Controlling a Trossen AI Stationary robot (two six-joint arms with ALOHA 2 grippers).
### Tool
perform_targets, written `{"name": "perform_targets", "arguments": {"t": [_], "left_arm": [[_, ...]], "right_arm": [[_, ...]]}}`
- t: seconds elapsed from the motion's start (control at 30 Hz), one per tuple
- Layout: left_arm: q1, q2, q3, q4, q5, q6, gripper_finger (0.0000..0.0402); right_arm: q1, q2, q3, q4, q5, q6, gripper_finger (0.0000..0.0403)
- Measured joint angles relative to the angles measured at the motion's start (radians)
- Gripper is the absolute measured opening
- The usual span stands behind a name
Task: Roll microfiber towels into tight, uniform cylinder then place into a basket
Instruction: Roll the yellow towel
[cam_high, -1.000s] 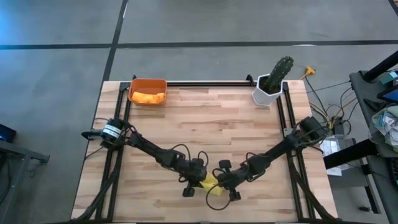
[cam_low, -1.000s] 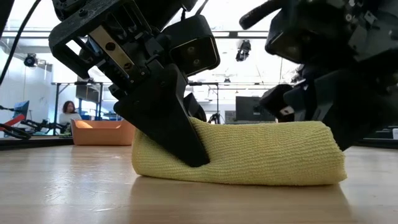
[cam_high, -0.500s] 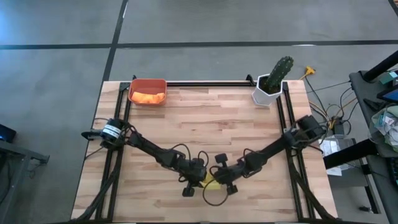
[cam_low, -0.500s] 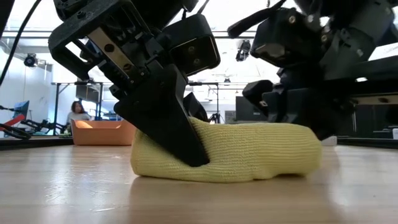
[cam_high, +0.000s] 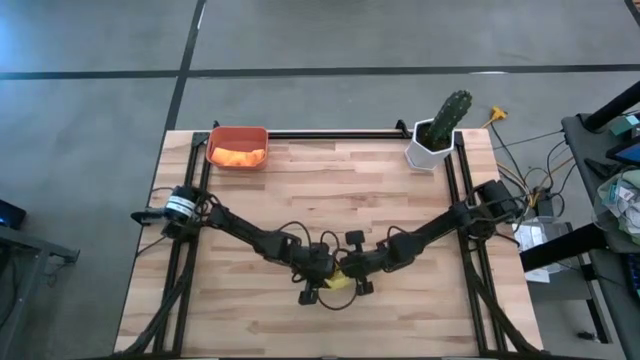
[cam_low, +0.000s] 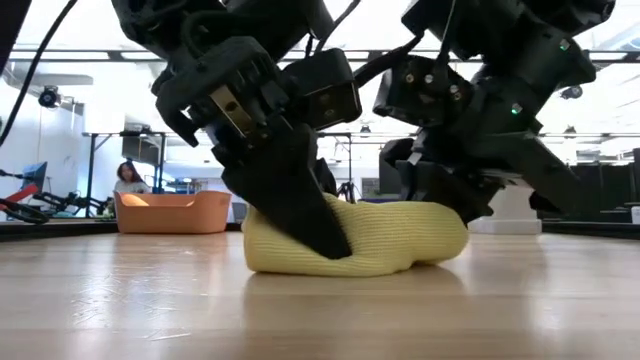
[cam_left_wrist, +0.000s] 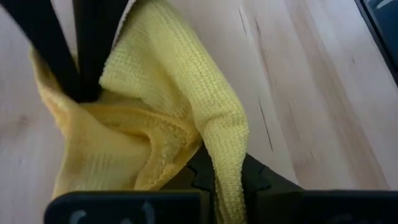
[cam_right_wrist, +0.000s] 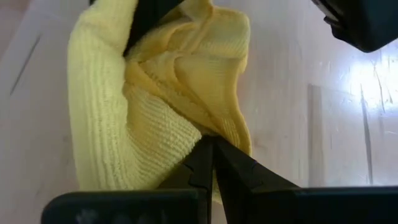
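Item 1, yellow towel (cam_low: 360, 238): I see it bunched into a short, thick roll on the bare wood near the front middle of the table (cam_high: 330, 190), well apart from the basket. Its folds look loose and uneven in both wrist views, so I judge it not yet a tight cylinder.

Item 2, left gripper (cam_high: 322, 283): at 1 end of the roll, fingers (cam_left_wrist: 68, 56) closed and pinching a fold of the yellow cloth.

Item 3, right gripper (cam_high: 350, 277): at the other end, fingers (cam_right_wrist: 214, 165) closed on the cloth edge. The 2 grippers sit almost touching, the towel squeezed between them.

Item 4, basket (cam_high: 237, 147): at the far left corner of the table, with an orange towel (cam_high: 238, 156) already lying in it.

Item 5, cactus pot (cam_high: 437, 135): far right corner, not part of the job.

Step in hand, as I read it: towel 2 of 2, gathered and gripped, transfer not begun. Next move calls for the right gripper to let go and grip again while the rolling goes on at the front middle; only later come a lift clear of the wood and a long carry to the far left, setting it beside the orange one.
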Motion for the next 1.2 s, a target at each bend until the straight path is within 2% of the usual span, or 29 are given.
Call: {"name": "perform_targets", "arguments": {"t": [0.27, 0.53, 0.7, 0.8, 0.9, 1.2], "left_arm": [[0.018, 0.000, -0.002, -0.001, -0.008, 0.015, 0.0004], [0.054, 0.000, -0.006, -0.023, -0.008, 0.015, 0.0005], [0.090, 0.000, -0.006, -0.027, -0.026, 0.015, 0.0005], [0.101, 0.000, -0.006, -0.028, -0.029, 0.014, 0.0005], [0.108, 0.000, -0.007, -0.025, -0.035, 0.014, 0.0005], [0.112, 0.001, -0.007, -0.023, -0.036, -0.028, 0.0005]], "right_arm": [[-0.022, -0.052, -0.007, -0.056, 0.008, 0.041, 0.0013], [-0.024, -0.248, -0.015, -0.229, 0.040, 0.161, 0.0013], [0.003, -0.378, -0.024, -0.190, -0.011, 0.195, 0.0017], [0.027, -0.422, -0.024, -0.143, -0.033, 0.246, 0.0042], [0.049, -0.417, -0.026, -0.135, -0.037, 0.283, 0.0084], [0.068, -0.247, -0.033, -0.105, -0.035, 0.306, 0.0218]]}}
